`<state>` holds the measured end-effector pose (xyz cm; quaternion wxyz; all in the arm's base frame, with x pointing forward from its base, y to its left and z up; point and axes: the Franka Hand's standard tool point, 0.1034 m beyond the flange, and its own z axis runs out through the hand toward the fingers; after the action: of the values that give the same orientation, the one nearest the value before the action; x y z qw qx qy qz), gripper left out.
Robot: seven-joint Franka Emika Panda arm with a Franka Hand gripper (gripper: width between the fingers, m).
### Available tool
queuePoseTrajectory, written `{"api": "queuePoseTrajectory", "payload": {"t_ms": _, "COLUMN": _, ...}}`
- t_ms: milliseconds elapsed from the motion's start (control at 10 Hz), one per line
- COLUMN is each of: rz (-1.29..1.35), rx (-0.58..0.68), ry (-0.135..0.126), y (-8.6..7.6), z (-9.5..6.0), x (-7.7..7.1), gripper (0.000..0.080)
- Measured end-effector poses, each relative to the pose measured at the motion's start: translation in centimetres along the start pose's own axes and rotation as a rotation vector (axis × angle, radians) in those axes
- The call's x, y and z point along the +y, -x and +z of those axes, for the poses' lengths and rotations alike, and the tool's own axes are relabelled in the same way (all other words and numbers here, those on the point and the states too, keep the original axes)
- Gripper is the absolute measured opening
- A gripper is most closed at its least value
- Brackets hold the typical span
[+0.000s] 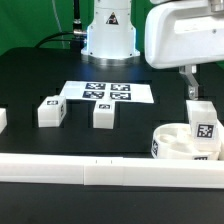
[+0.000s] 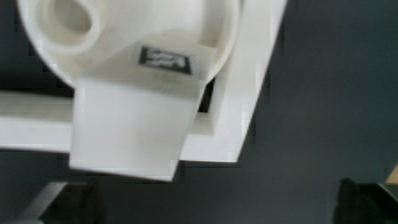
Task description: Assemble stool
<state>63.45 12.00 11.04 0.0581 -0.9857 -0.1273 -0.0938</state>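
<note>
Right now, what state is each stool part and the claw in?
seat: flat on the table, one leg in it.
upright leg: standing in the seat, at its rim.
first loose leg: on the table, unattached.
second loose leg: on the table, unattached.
claw: open, above the upright leg.

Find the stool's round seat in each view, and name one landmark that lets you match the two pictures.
Exterior view: the round seat sits at the lower right, just behind the white border rail.
Wrist view: the round seat is seen close up, partly covered by the tagged leg.
Shared landmark: that tagged leg, which is at the seat in both views.
</note>
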Motion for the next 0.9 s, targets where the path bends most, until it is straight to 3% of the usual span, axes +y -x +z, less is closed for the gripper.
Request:
{"api": "queuePoseTrajectory", "payload": {"t_ms": 700, "rz": -0.555, "rx": -0.047, "ry": 0.021, "y": 0.4, "z": 0.4, "x": 1.0, "gripper": 0.0649}}
{"api": "queuePoseTrajectory", "payload": {"t_ms": 900, "rz": -0.697, "rx": -0.059, "ry": 0.017, "y": 0.8, "z": 1.0, "x": 1.6, "gripper": 0.0649}}
